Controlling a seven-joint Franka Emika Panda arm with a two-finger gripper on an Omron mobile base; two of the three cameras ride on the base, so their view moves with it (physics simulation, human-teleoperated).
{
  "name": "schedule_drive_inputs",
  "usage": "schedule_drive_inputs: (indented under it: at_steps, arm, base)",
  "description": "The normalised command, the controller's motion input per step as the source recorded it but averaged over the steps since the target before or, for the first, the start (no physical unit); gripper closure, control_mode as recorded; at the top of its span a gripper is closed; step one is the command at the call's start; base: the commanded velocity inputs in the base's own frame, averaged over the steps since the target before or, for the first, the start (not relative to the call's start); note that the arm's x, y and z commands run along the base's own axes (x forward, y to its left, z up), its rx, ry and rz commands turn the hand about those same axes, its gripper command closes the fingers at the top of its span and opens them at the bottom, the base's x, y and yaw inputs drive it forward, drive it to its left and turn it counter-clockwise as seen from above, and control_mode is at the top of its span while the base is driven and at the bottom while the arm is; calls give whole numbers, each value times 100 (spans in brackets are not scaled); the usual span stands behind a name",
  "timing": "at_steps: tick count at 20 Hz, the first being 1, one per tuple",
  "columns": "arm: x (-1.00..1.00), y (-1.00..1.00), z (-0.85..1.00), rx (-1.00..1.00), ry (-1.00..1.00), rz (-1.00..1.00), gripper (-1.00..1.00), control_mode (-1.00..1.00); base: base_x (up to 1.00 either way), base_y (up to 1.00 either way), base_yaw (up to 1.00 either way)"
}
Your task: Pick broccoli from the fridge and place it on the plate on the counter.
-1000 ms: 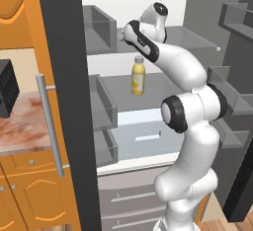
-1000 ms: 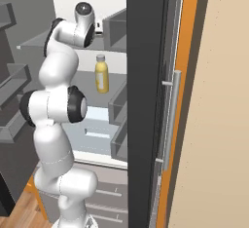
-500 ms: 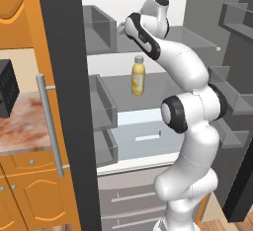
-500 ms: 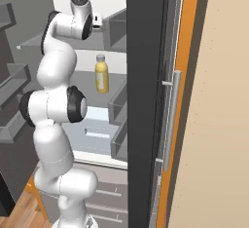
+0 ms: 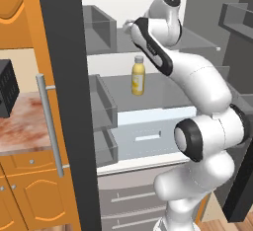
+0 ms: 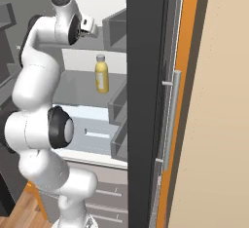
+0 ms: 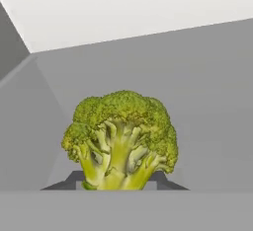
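Observation:
The broccoli (image 7: 121,126) fills the middle of the hand view, a bumpy green floret with a yellowish stalk, over a grey fridge shelf. My gripper (image 7: 118,178) is shut on it, one dark fingertip pressed against each side of the stalk. In the base views the gripper (image 5: 127,26) (image 6: 90,27) reaches into the upper shelf of the open fridge (image 5: 62,77), and the arm hides the broccoli there. A strip of the marbled counter (image 5: 20,126) lies left of the fridge. The plate is out of view.
A yellow bottle (image 5: 138,77) (image 6: 101,74) with a grey cap stands on the middle shelf below the hand. Under it is a pale drawer (image 5: 148,131). Grey door bins (image 5: 101,106) jut from the left. A black microwave (image 5: 5,87) sits on the counter.
The arm's elbow has sunk and the hand has drawn back a little from the upper shelf. The bottle has stayed where it was.

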Motion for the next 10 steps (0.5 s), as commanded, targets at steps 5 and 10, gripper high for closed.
schedule_drive_inputs:
  at_steps: [5, 10]
  arm:
    - [-100, -26, 0, 12, 0, -17, 100, -100]
    - [-100, -7, -24, 2, 2, -7, 100, -100]
  base:
    - [0, 0, 0]
    - [0, 0, 0]
